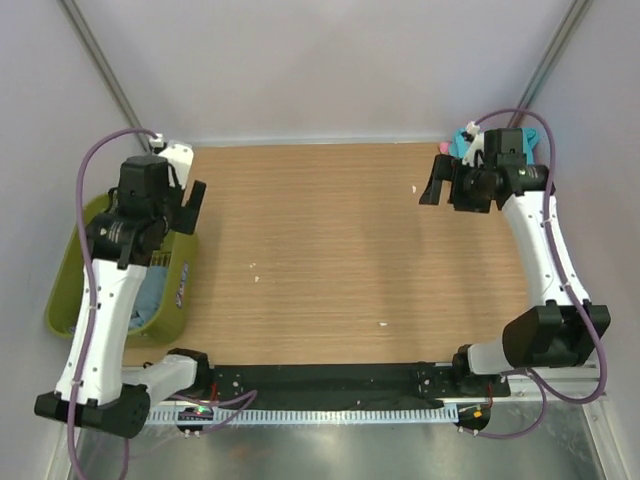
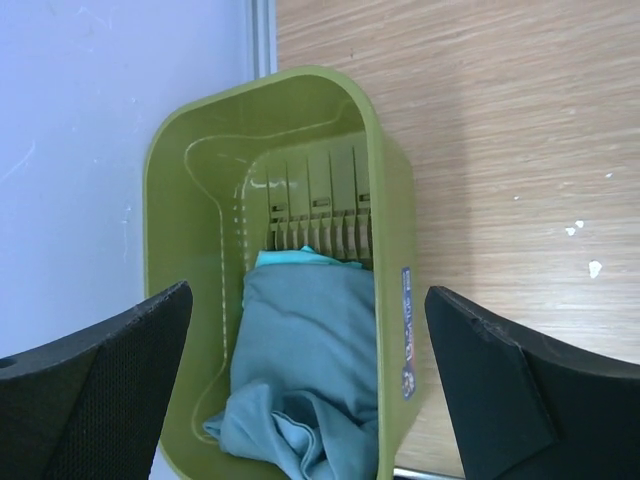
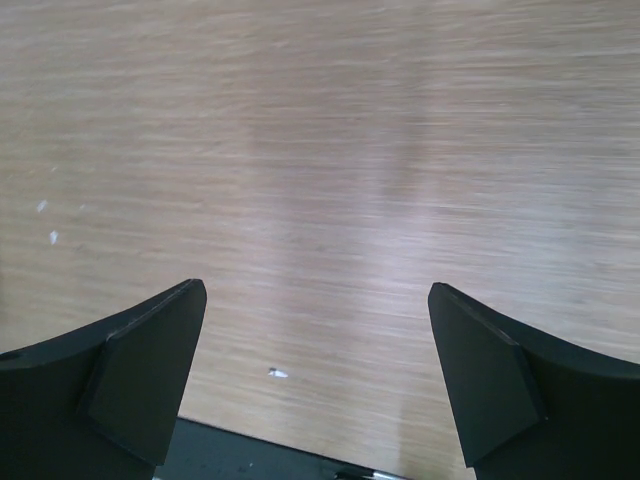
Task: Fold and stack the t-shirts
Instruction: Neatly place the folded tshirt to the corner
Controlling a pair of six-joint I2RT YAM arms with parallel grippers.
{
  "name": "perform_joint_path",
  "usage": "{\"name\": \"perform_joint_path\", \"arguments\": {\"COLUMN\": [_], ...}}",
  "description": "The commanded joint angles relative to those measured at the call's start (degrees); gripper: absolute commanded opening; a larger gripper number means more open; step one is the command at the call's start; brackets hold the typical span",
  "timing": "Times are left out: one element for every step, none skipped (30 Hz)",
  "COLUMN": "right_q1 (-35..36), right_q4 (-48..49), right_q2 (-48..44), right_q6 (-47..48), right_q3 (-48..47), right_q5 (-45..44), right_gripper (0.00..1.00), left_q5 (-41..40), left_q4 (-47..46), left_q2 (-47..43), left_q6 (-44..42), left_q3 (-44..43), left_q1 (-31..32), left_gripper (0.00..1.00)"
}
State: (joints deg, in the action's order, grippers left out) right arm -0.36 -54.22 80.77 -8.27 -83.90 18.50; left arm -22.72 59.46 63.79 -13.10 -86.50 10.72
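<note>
At the desk's (image 1: 340, 250) left edge sits the olive bin (image 2: 180, 200), a grey-blue t-shirt (image 2: 310, 350) bunched lengthwise inside it. Left hand (image 2: 308, 298) hangs spread wide straight above it, clearly nearer; right hand (image 3: 318, 290), also spread, is off at the far-right corner.

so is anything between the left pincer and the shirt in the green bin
Nothing: in the left wrist view the open left pincer hangs over the grey-blue shirt in the bin, with only air between.
</note>
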Motion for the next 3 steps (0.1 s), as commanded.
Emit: {"name": "perform_joint_path", "arguments": {"right_q1": [0.10, 0.10, 0.10], "right_q4": [-10.03, -10.21, -9.60], "right_q2": [-1.05, -1.75, -2.45], "right_q6": [2.38, 2.38, 2.91], "right_q3": [-5.58, -4.01, -2.95], "right_q5": [-14.36, -14.54, -13.68], "right_gripper": [1.00, 1.00, 1.00], "left_q5": [2.41, 2.68, 3.03], "left_q4": [-0.14, -0.66, -0.92], "left_q2": [-4.88, -5.95, -7.18], "left_q6": [3.95, 4.40, 4.75], "left_q3": [1.50, 2.38, 4.82], "left_q1": [-0.53, -0.70, -0.79], "left_gripper": [1.00, 1.00, 0.99]}}
